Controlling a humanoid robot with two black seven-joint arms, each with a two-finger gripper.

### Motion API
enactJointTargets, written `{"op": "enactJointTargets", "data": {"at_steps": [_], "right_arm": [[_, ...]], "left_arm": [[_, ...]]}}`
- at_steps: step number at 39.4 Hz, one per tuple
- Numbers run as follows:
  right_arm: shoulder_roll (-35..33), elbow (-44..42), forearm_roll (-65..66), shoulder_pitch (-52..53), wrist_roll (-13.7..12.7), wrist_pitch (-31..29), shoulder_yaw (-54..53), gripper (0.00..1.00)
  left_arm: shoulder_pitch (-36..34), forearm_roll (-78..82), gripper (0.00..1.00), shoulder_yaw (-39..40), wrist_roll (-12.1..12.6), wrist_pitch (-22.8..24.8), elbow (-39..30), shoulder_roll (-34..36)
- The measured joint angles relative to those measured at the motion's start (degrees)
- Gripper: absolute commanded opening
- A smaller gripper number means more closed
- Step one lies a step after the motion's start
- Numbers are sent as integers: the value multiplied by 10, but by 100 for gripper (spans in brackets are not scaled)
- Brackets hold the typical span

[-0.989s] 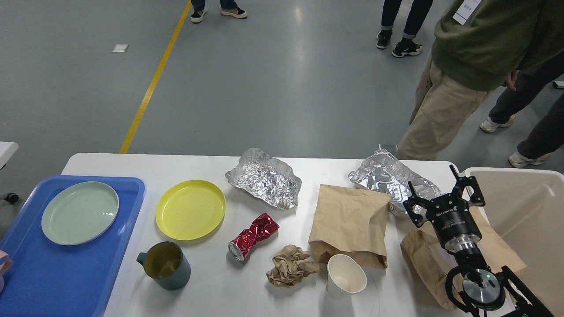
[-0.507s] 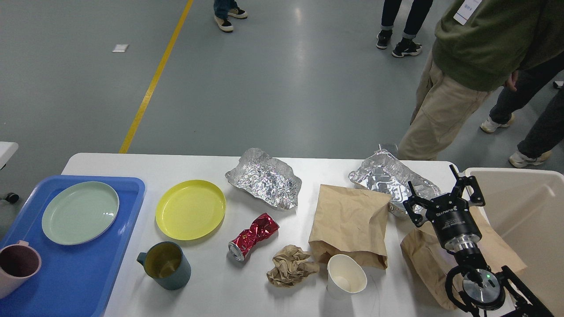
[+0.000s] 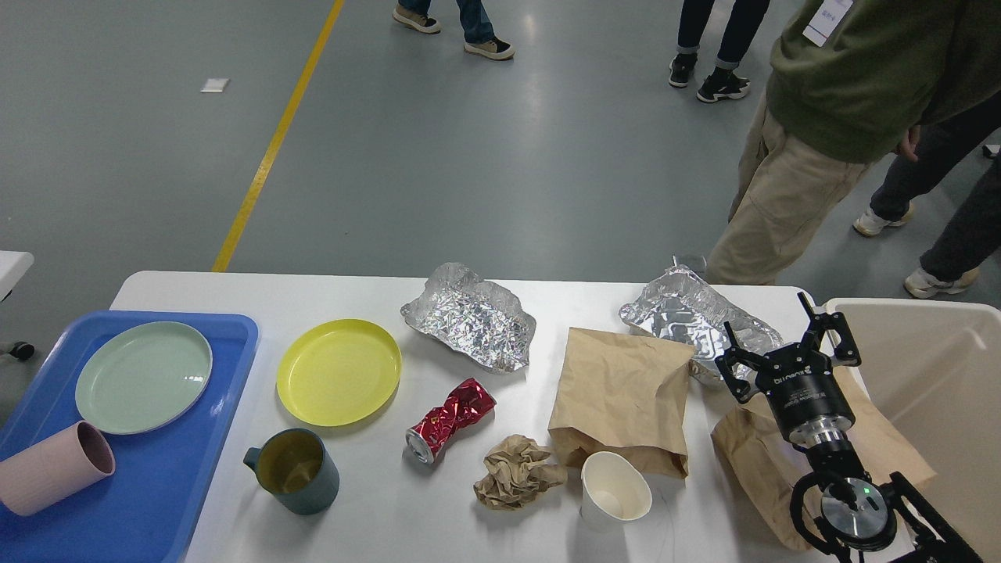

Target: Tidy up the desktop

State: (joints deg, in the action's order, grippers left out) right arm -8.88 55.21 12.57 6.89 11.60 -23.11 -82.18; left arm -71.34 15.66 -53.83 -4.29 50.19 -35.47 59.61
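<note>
Desktop (image 3: 375,532), white, spans the foreground. Blue tray (image 3: 141,500) at left: pink cup (image 3: 55,467) lying tipped, green plate (image 3: 143,377). Beige bin (image 3: 923,375) at right. Right gripper (image 3: 788,344): fingers spread, empty, over a brown paper bag (image 3: 751,453). Nearby: white paper cup (image 3: 615,485), teal mug (image 3: 293,471), crushed red can (image 3: 450,418), yellow plate (image 3: 339,372).

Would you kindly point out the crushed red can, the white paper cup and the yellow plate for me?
Red can (image 3: 451,419), head view, on its crumpled middle.
Paper cup (image 3: 616,486), head view, on its open mouth.
Yellow plate (image 3: 339,372), head view, on the flat centre.
</note>
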Motion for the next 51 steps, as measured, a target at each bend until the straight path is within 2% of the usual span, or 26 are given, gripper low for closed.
{"op": "enactJointTargets", "data": {"at_steps": [8, 14, 22, 24, 27, 28, 33, 39, 42, 45, 51], "right_arm": [[0, 0, 0, 0, 0, 0, 0, 100], [0, 0, 0, 0, 0, 0, 0, 100], [0, 0, 0, 0, 0, 0, 0, 100], [0, 0, 0, 0, 0, 0, 0, 100], [-1, 0, 0, 0, 0, 0, 0, 100], [0, 0, 0, 0, 0, 0, 0, 100], [-1, 0, 0, 0, 0, 0, 0, 100], [0, 0, 0, 0, 0, 0, 0, 100], [0, 0, 0, 0, 0, 0, 0, 100], [0, 0, 0, 0, 0, 0, 0, 100], [0, 0, 0, 0, 0, 0, 0, 100]], "left_arm": [[-59, -2, 96, -37, 3, 22, -56, 13], [-220, -3, 96, -173, 8, 36, -161, -18], [-398, -21, 96, -302, 9, 3, -326, -142], [-457, -42, 96, -326, 10, -16, -390, -192], [-517, -67, 96, -343, 13, -37, -452, -241], [-563, -92, 96, -350, 16, -54, -497, -280], [-646, -158, 96, -357, 24, -84, -576, -370], [-733, -247, 96, -353, 27, -92, -637, -465], [-763, -267, 96, -349, 27, -87, -649, -483], [-797, -291, 96, -346, 27, -63, -654, -503], [-819, -300, 96, -343, 23, -32, -655, -513]]}}
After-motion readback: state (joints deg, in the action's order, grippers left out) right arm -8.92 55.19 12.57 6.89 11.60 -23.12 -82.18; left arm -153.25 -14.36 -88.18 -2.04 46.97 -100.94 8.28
